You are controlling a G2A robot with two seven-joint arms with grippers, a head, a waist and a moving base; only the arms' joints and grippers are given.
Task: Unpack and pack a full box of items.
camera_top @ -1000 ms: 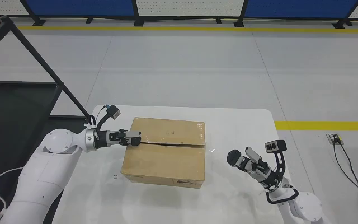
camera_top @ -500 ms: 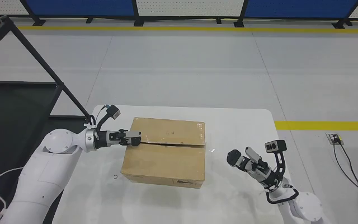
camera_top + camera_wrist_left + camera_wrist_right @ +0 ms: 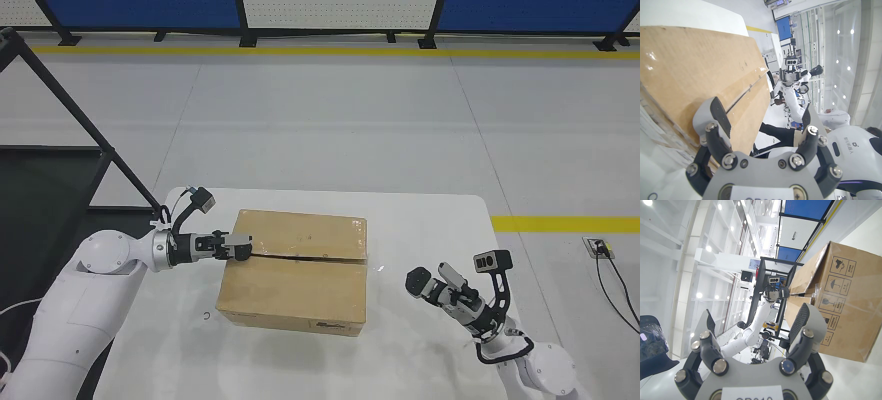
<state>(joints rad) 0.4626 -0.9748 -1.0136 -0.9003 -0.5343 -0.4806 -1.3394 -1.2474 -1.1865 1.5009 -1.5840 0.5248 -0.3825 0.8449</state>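
Evidently the work stands at its first step: the cardboard box (image 3: 295, 270) is closed, so nothing can come out until the flaps are raised. It sits on the white worktop (image 3: 430, 215), somewhat toward the left edge, with its long sides running parallel to the near edge.

The left gripper (image 3: 240, 247) is at the box's left end, level with the seam (image 3: 300, 257) where the two top flaps meet. Its jaws are spread and hold nothing. One finger lies right at the flap edge, though contact cannot be confirmed. The right gripper (image 3: 430, 277) hangs near the right edge, well apart from the box, its jaws also spread and empty.

The next move probably calls for slipping a fingertip under one flap at the seam and lifting it outward. The right arm would likely need to come closer to take the other flap.

The box is plain brown corrugated card. Glossy clear tape runs along the seam, and torn, wrinkled tape clings to the right end. That end carries printed handling symbols, and the far flap there looks slightly lifted.
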